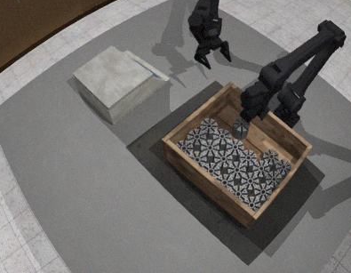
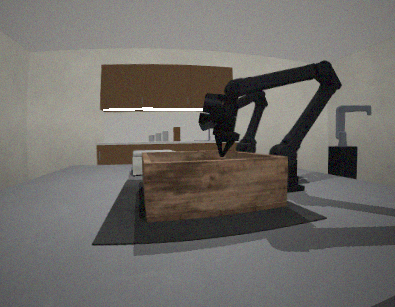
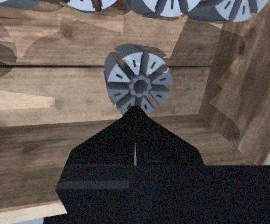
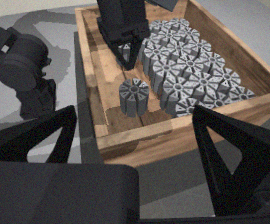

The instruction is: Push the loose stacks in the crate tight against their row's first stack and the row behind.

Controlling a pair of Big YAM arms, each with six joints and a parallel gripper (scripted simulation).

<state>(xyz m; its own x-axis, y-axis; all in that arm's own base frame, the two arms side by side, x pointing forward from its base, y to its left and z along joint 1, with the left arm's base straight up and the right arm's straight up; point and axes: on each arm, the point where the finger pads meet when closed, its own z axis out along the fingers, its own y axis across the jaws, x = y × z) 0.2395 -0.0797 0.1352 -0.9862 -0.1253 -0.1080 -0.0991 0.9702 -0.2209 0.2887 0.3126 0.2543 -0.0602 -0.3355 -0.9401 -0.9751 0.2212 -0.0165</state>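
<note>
Left claw (image 1: 245, 118) (image 2: 222, 155) (image 3: 136, 107) (image 4: 129, 67) is standing shut, gripping nothing | loose stack (image 1: 240, 129) (image 3: 140, 86) (image 4: 134, 97) is standing off its row, needing a low, slow, square push

2 black arms, blocky joints; black fingers (image 1: 203, 60), tapered, triangular cutouts.

Brown wood-grained crate (image 1: 209, 183) (image 2: 214, 186) (image 3: 160, 30) (image 4: 190, 127); pale, grey-mottled box (image 1: 115, 79).
</note>
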